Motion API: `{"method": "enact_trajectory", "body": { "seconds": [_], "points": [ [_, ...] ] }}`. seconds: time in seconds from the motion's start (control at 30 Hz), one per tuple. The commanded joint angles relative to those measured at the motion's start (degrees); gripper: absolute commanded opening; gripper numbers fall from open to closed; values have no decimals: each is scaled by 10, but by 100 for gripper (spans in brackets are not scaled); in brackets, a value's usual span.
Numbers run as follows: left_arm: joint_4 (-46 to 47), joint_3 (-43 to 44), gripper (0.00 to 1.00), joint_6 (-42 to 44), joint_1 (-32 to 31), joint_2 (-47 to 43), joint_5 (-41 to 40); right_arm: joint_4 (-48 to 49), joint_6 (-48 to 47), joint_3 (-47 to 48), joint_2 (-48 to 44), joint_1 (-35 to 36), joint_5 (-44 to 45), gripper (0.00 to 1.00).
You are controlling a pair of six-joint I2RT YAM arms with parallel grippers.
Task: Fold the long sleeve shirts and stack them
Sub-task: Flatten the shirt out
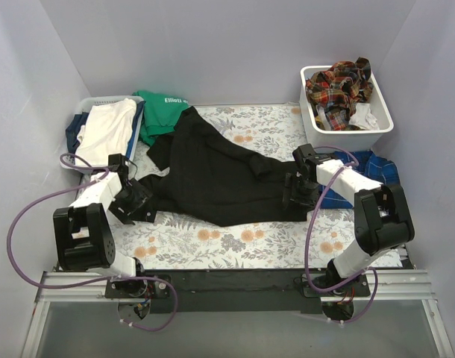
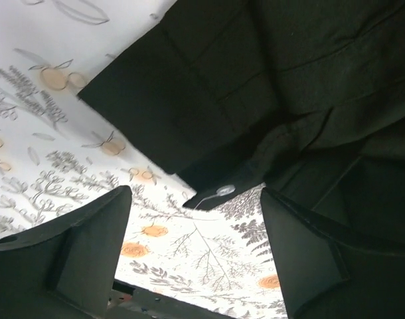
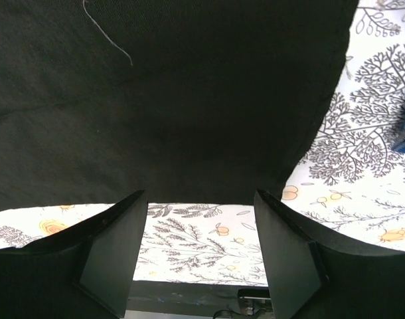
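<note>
A large black long sleeve shirt (image 1: 216, 175) lies spread on the floral tablecloth (image 1: 212, 242). My left gripper (image 1: 136, 203) sits at its left edge, open and empty; in the left wrist view (image 2: 196, 249) the black cloth (image 2: 255, 86) with a small white button (image 2: 225, 191) lies just ahead of the fingers. My right gripper (image 1: 296, 195) is at the shirt's right edge, open and empty; the right wrist view (image 3: 201, 246) shows the black hem (image 3: 189, 106) just beyond the fingertips. A blue plaid shirt (image 1: 373, 168) lies under the right arm. Red-orange plaid shirts (image 1: 339, 86) fill the white bin.
A white bin (image 1: 347, 134) stands at the back right. A basket (image 1: 89, 104) at the back left holds white and blue cloth (image 1: 108, 130). A green top with white lettering (image 1: 164, 112) lies beside it, partly under the black shirt. The table's front edge (image 1: 227, 280) is near both grippers.
</note>
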Motion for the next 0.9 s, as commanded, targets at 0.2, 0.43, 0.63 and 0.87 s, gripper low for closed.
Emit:
{"method": "enact_trajectory", "body": {
  "seconds": [0.2, 0.43, 0.63, 0.87],
  "points": [
    [74, -43, 34, -27, 10, 83, 35, 23, -1, 4, 8, 0, -18, 72],
    [16, -3, 0, -24, 17, 28, 13, 28, 4, -1, -1, 0, -15, 72],
    [-130, 179, 0, -52, 17, -74, -115, 27, 0, -2, 1, 0, -8, 72],
    [-107, 310, 0, -71, 17, -116, -107, 5, -16, 19, 2, -1, -3, 71]
  ]
}}
